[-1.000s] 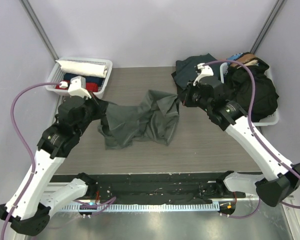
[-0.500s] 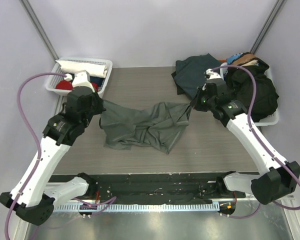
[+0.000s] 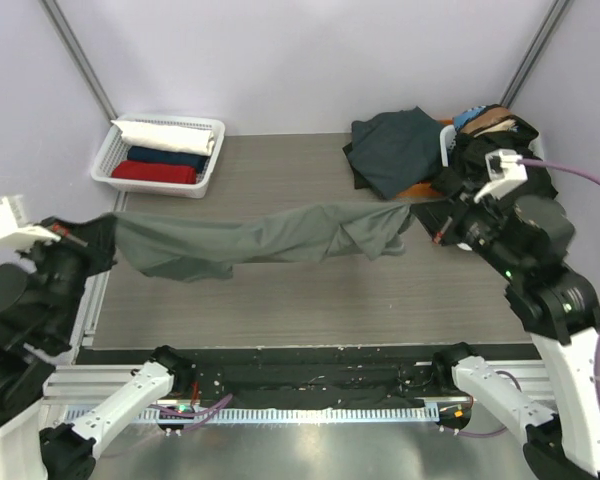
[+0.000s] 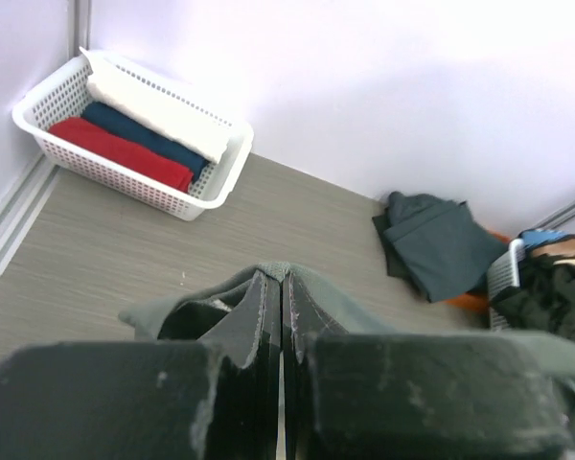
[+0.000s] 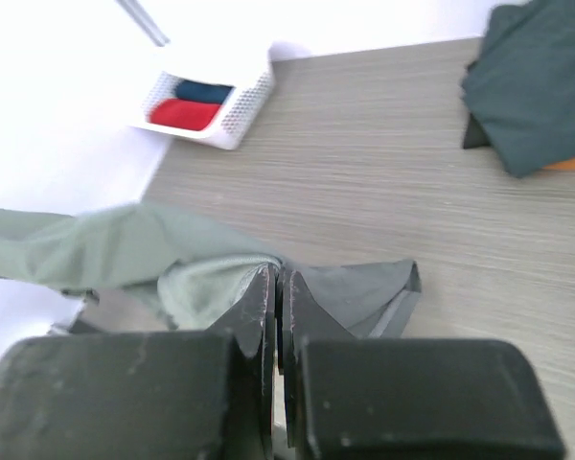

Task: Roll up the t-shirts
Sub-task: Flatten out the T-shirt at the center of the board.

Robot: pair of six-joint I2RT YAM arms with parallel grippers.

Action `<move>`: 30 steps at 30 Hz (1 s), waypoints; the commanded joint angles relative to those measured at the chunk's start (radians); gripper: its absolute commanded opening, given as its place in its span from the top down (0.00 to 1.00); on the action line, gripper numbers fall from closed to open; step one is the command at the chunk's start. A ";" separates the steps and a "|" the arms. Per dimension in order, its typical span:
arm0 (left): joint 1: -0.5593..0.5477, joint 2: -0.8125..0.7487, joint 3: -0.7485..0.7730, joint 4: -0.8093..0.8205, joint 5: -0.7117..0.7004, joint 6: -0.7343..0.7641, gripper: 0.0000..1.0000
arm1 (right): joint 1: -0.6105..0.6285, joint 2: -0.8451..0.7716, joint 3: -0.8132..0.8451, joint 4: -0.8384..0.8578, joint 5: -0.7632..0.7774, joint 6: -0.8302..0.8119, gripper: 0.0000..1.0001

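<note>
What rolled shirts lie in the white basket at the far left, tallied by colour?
white rolled shirt: 1
navy rolled shirt: 1
red rolled shirt: 1
Total: 3

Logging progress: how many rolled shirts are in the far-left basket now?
3: a white roll at the back, a navy roll in the middle, a red roll nearest, all in the white basket. Others may be hidden underneath.

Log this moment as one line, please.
left hand: shut on grey-green shirt | right hand: shut on grey-green shirt | grey-green shirt: stretched between hands
</note>
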State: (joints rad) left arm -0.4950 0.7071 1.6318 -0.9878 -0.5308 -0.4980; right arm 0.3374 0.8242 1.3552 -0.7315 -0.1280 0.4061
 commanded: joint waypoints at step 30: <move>0.179 0.363 0.033 0.248 0.212 -0.045 1.00 | -0.172 0.452 0.294 0.046 -0.050 0.017 0.99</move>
State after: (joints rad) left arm -0.3210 1.2217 1.6581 -0.7635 -0.3599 -0.5385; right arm 0.1635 1.3975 1.6485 -0.7010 -0.1081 0.4240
